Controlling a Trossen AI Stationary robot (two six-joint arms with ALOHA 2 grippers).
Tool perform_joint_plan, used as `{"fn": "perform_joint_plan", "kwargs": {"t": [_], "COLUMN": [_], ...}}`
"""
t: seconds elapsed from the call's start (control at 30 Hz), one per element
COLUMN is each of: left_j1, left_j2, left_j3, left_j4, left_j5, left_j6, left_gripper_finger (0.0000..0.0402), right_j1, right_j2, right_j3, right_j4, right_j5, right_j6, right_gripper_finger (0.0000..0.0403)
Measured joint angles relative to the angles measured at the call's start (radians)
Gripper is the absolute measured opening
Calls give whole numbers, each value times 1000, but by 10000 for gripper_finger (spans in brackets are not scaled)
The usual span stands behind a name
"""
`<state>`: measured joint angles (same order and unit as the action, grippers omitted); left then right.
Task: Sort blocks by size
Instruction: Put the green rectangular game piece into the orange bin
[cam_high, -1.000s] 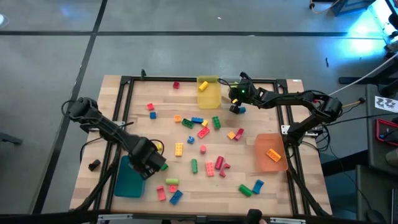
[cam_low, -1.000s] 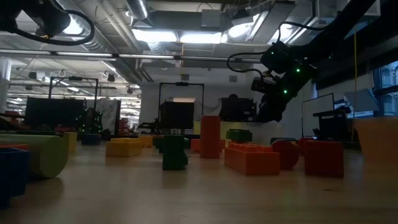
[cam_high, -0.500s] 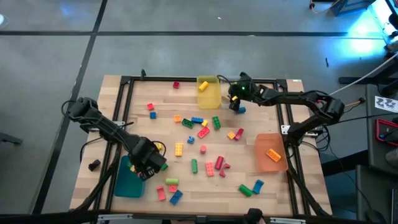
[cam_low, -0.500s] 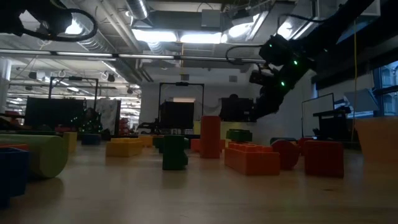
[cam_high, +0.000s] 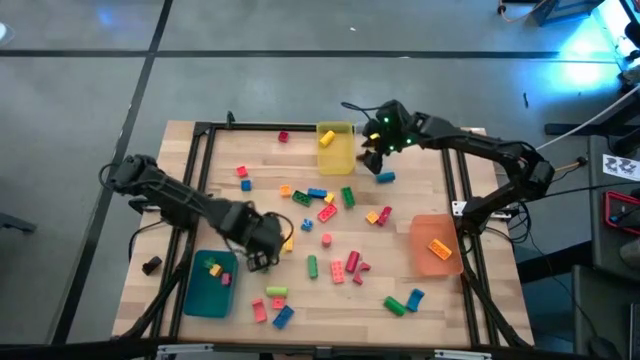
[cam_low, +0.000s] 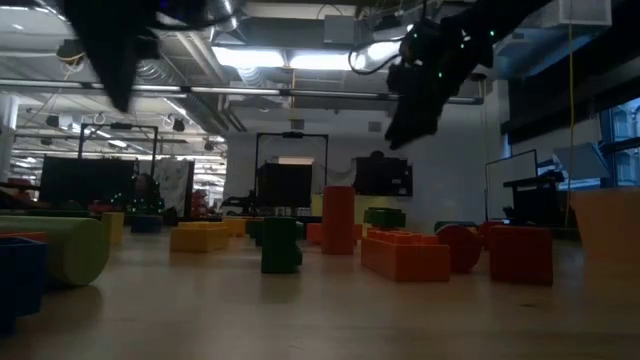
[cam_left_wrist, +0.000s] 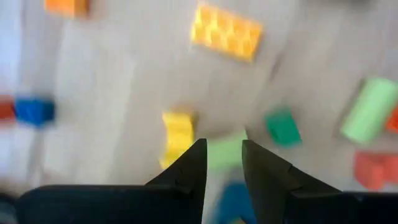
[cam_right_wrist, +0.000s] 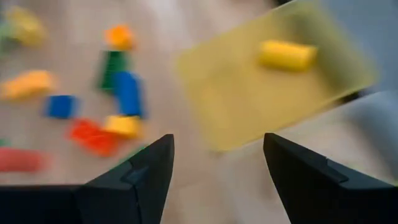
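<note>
While my right hand hovers with fingers apart, empty, beside the yellow bin, my left hand, fingers slightly apart and empty, hangs by the teal bin; blocks lie scattered mid-surface.

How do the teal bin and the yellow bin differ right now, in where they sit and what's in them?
The teal bin sits at the table's near left corner, just past the left gripper; the yellow bin sits at the far edge beside the right gripper. The teal bin holds several small blocks, green, yellow and pink; the yellow bin shows a single yellow block. Both stand open-topped on the wood.
</note>
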<state>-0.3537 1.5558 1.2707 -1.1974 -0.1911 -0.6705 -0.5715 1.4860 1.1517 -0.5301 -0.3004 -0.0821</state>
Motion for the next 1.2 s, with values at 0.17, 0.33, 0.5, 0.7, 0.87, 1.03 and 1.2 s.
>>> {"fn": "perform_joint_plan", "kwargs": {"t": [0.17,0.33,0.5,0.7,0.87,1.03,1.2], "left_j1": [164,351,527,685,773,824,846], "left_j2": [0,0,0,0,0,1,3], "left_j3": [-9,-9,-10,-10,-11,-21,-21], "left_j4": [62,157,279,398,448,475,476], "left_j5": [-10,-10,-9,-8,-7,-7,-7], "left_j6": [319,603,780,832,861,888,888], "left_gripper_finger": [86,86,86,86,86,86,86], "right_j1": [52,145,264,383,449,477,480], "right_j2": [0,0,2,34,109,201,269], "right_j3": [30,30,30,30,30,29,29], "right_j4": [-98,-176,-206,-176,-121,-104,-90], "right_j5": [-151,-114,194,446,521,577,579], "right_j6": [87,212,393,589,685,713,755], "right_gripper_finger": [250,250,250,250,250,250,250]}}
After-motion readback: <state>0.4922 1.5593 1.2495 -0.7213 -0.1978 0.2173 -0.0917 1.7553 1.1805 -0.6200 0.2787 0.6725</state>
